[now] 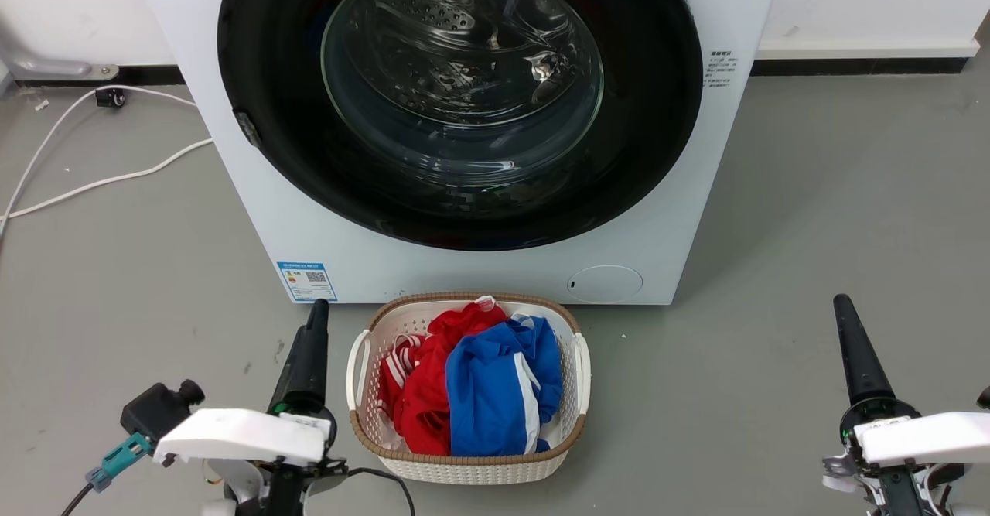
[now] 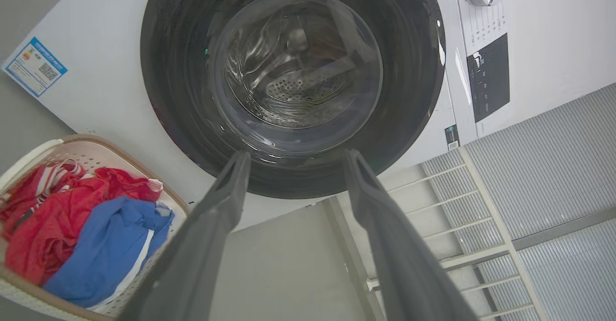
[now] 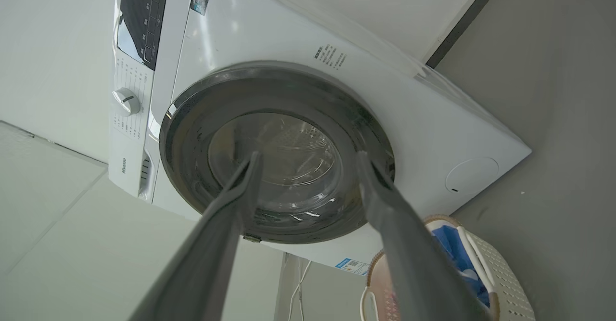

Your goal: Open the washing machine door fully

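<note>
The washing machine door (image 1: 464, 218) sits shut, flush in the washing machine (image 1: 232, 206), so the left gripper (image 2: 297, 155) and right gripper (image 3: 309, 155) hang low either side of the laundry basket (image 1: 578, 361), fingers spread wide and empty, apparently poised to reach its edge.

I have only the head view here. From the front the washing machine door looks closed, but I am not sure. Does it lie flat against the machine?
Observer: Yes. The right wrist view sees the washing machine door from the side: its rim sits evenly on the washing machine, no gap visible.
Operator: And my grippers? Each looks like one dark finger to me.
Observer: Both are open. The left gripper and the right gripper each show two fingers well apart in their own wrist views.
Operator: What is above the door, where my picture ends?
Observer: A dark control panel and a round knob.
</note>
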Controlling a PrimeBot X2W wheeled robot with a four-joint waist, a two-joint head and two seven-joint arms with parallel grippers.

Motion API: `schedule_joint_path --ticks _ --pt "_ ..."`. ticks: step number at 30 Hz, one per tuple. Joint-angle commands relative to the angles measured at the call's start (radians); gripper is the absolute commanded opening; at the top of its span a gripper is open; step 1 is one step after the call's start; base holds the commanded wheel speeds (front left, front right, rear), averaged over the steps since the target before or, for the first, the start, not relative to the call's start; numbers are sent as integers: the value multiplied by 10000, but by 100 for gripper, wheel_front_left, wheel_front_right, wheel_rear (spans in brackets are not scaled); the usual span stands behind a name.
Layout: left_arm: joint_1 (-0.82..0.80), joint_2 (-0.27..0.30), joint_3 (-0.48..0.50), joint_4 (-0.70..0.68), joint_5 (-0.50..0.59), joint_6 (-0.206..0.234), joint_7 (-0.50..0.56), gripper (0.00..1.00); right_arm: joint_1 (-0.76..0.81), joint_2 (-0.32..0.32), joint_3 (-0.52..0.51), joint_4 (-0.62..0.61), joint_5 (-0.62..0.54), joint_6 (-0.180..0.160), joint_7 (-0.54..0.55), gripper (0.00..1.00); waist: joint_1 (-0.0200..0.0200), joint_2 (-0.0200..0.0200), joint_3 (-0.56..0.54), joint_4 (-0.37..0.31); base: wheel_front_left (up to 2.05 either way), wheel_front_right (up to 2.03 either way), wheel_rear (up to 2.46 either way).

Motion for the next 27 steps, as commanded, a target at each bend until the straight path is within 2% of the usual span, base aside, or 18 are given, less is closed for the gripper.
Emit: schedule_joint_path --ticks 1,6,12,27 --pt "-282 40 -86 -133 720 -18 -112 100 -51 -51 22 -223 -546 9 -117 100 0 0 -4 -5 0 0 0" --pt "-297 38 -235 -184 2081 -9 -292 100 -22 -108 91 -292 -1788 10 -262 100 0 0 -16 -12 0 0 0" --pt "-290 43 -336 -278 3034 8 -463 100 14 -165 186 -406 -2908 11 -265 100 0 0 -21 -12 0 0 0" --pt "-304 294 -665 -226 5604 405 -928 100 185 -254 368 -903 -5530 15 -50 100 0 0 -54 28 0 0 0"
